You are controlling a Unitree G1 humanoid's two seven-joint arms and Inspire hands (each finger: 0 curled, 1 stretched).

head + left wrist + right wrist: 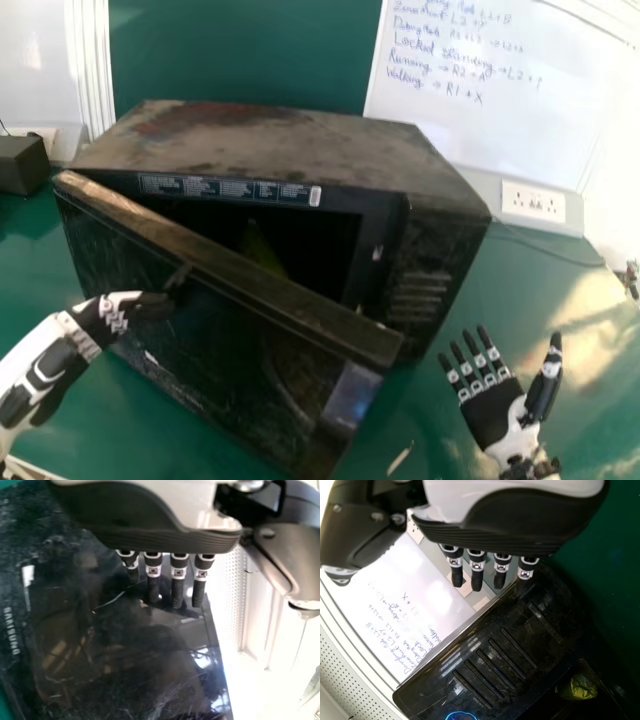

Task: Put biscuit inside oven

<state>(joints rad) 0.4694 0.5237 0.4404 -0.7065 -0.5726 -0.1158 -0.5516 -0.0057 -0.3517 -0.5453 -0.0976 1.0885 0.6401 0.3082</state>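
Green tabletop (500, 285) under a dark microwave oven (270, 140), with the door (240, 350) partly open. Then, at the door's front, the left hand (110, 316), with fingers released and nearly straight; impossible to tell whether touching. To the right of the oven, the right hand (490, 410), palm up and apart from it, with fingers released and spread. Smallest, inside the oven: the yellow-green biscuit packet (262, 248).
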